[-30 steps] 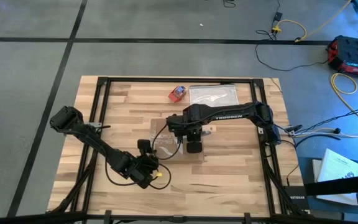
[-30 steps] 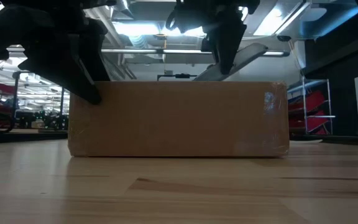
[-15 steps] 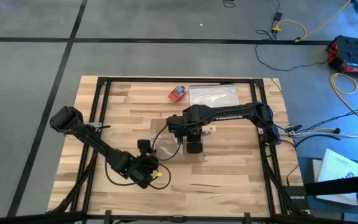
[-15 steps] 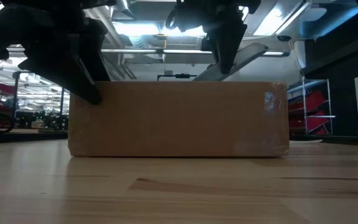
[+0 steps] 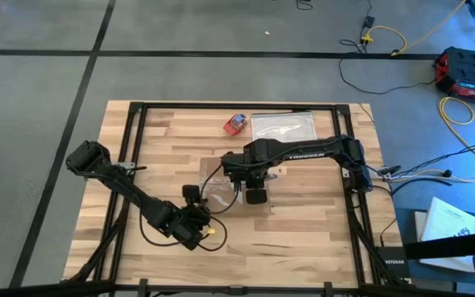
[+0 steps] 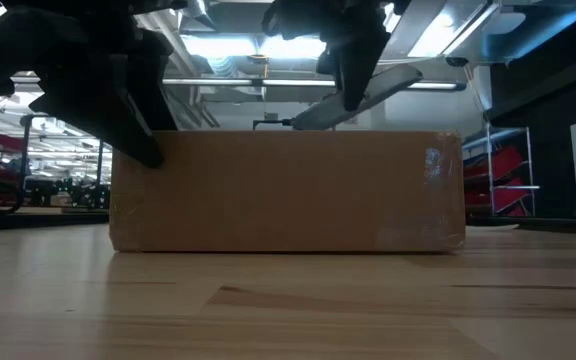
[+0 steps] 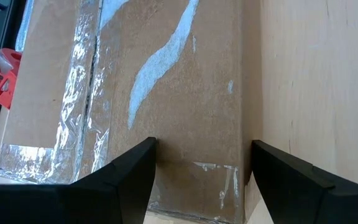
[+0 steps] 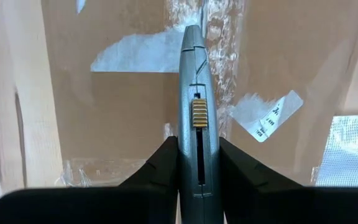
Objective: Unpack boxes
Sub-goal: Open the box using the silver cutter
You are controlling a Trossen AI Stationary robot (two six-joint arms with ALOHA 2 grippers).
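The shallow brown cardboard box [image 5: 218,186] lies flat on the wooden table, flaps down, with shiny tape [image 7: 82,93] along its seam. My right gripper [image 8: 197,180] hangs over the box, pointing down, shut on a grey utility knife [image 8: 194,118]. The knife's tip [image 6: 293,121] is just above the box top. My left gripper [image 7: 201,180] is open at the box's near-left corner. One finger [image 7: 126,174] is over the top and the other [image 7: 284,177] is beside the side wall, over the table. My right gripper pinches the knife's grey handle [image 8: 194,165] between its two fingers [image 8: 160,168], which come from above. The knife sticks out past the fingers and slants down toward the taped seam [image 8: 219,37], clear of the table. My left gripper: I cannot tell whether its fingers touch the box.
A small red-and-blue object [image 5: 236,124] and a clear silvery plastic bag [image 5: 283,125] lie near the table's far edge. A black frame [image 5: 221,106] runs around the tabletop. Bare wood shows along the near side and on the right.
The knife in my right gripper has tipped a little flatter. Its tip has shifted a short way toward the table's left, above the box top. The box and my left gripper have kept still.
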